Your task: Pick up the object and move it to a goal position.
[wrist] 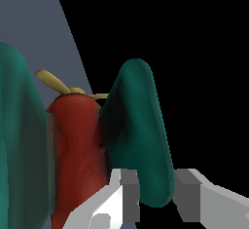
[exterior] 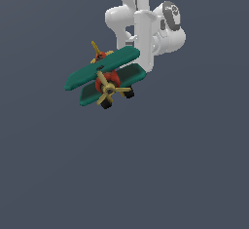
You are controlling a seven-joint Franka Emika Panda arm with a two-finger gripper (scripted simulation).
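In mid-air, my gripper [wrist: 155, 196] pinches one wing tip of the plane [exterior: 104, 77]. I judge this the carry; next I need a steady, gentle move to the goal.

Flat, even simulator light; sharp renders, no glare or blur.

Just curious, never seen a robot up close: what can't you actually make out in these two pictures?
- White gripper, exterior view: fingertips hidden behind the teal-winged, red-bodied toy biplane.
- Arm: cut off by the exterior view's top edge.
- Biplane's wheels: out of the wrist view.
- Goal position: no marker in either view.
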